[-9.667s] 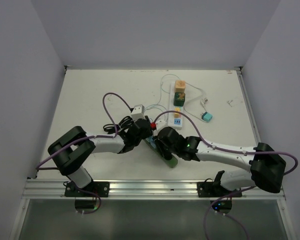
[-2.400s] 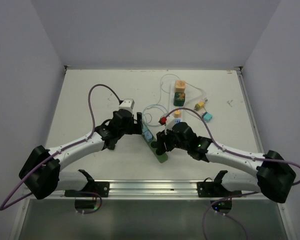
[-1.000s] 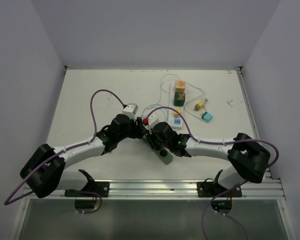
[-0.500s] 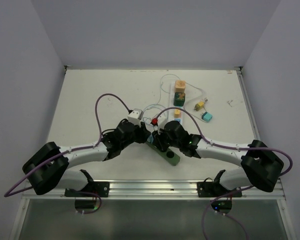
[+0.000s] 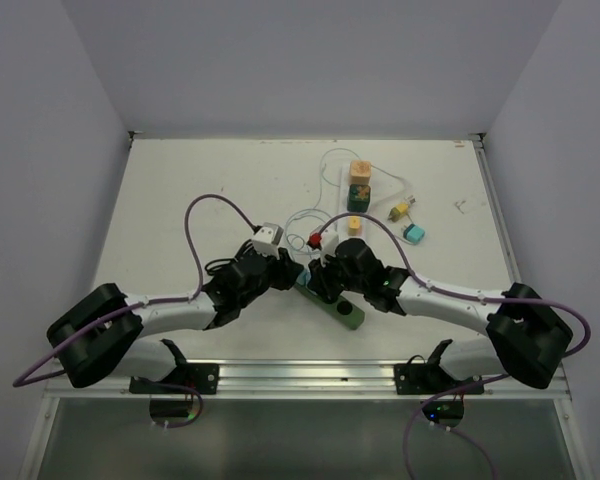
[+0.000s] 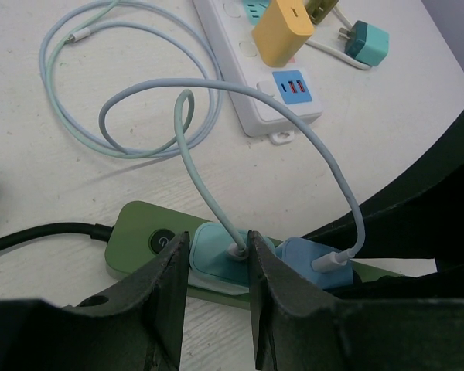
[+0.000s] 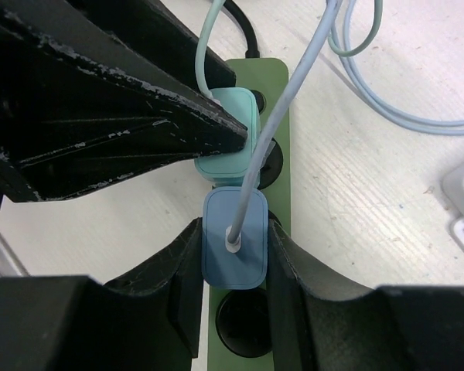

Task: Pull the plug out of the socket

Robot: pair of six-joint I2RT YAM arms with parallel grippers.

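A green power strip (image 5: 342, 307) lies on the table near the front, also in the left wrist view (image 6: 139, 236) and the right wrist view (image 7: 277, 100). A teal plug (image 6: 213, 259) and a blue plug (image 7: 233, 243) sit side by side in it, each with a pale cable. My left gripper (image 6: 214, 249) is shut on the teal plug (image 7: 228, 143). My right gripper (image 7: 233, 232) is shut on the blue plug (image 6: 317, 263), one finger on each side. In the top view both grippers (image 5: 292, 270) (image 5: 322, 283) meet over the strip.
A white power strip (image 5: 352, 215) behind holds an orange block (image 5: 360, 172), a green block (image 5: 358, 197) and a yellow adapter (image 6: 282, 31). A loose teal adapter (image 5: 414, 233) and yellow plug (image 5: 398, 212) lie to its right. Coiled pale cables (image 6: 124, 77) lie behind the green strip.
Over the last second both grippers have shifted slightly right and the left one has closed on the teal plug. The green strip has turned a little on the table.
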